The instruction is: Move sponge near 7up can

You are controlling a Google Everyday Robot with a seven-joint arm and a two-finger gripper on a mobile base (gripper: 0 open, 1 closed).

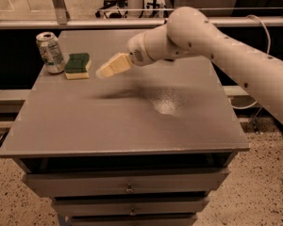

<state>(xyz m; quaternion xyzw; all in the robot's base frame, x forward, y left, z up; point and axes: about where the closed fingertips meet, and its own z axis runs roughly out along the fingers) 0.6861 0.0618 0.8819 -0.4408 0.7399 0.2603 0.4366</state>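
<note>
Camera view: a grey worktop (pixel 132 121) above drawers (pixel 127 185) is being shown, with one pale robot arm (pixel 217 36) reaching in from the right.
Gripper: the gripper (pixel 104 71) is being held just above the far left part of the worktop, pointing left and slightly downward. Nothing is being carried in it, and whether it is open or closed cannot be told.
Sponge position: the sponge (pixel 78 65) is lying flat at the far left of the worktop, just to the right of the 7up can (pixel 50 52). Whether the two are touching cannot be told.
Key relation: the sponge is lying just left of the gripper's tip, with a small gap between them. Its long axis cannot be judged surely from this angle.
Sponge look: a dark green scouring top is facing up over a pale yellow foam base with wavy edges.
Judgement: the sponge appears already placed by the can, so the coming move is likely calling only for the arm to be drawn clear without the sponge being brushed.
</note>
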